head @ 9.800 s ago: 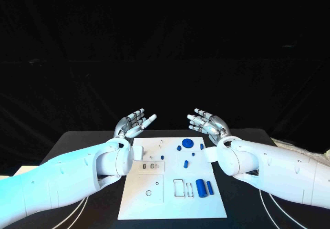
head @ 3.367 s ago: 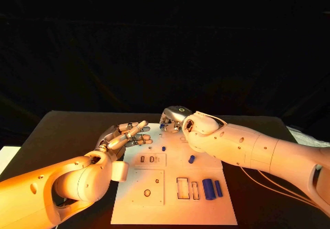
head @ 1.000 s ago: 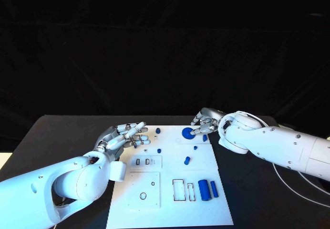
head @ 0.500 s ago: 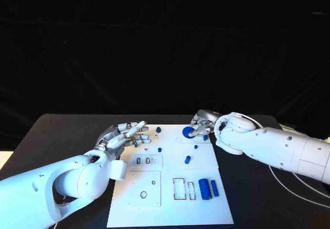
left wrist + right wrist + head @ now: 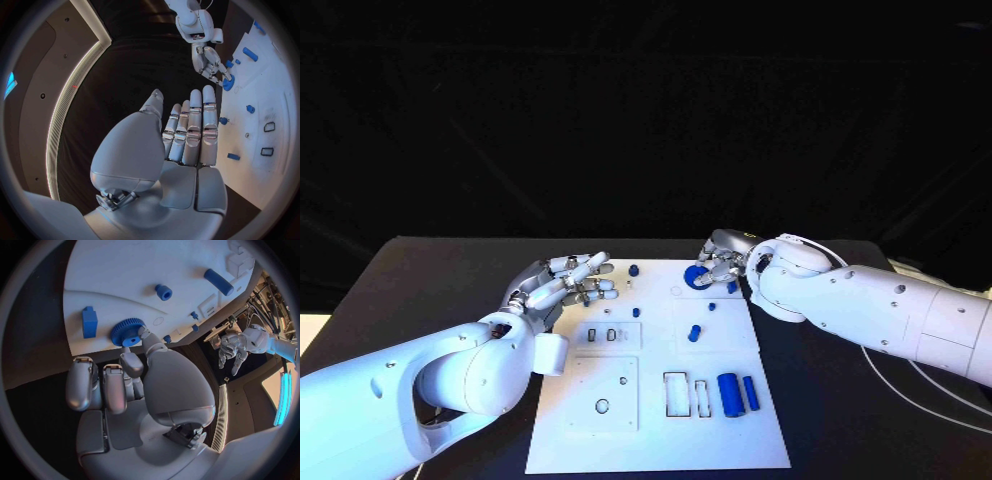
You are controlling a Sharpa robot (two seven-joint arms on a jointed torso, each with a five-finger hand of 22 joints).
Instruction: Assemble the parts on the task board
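one blue gear [image 5: 695, 277] lies upper right on task board [image 5: 653, 440] | right hand [image 5: 721, 262] fingers touching its rim, grip unclear | left hand [image 5: 564, 284] spread, empty, farther

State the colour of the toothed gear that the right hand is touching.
The gear is blue; the right wrist view shows it best, with the right hand touching it.
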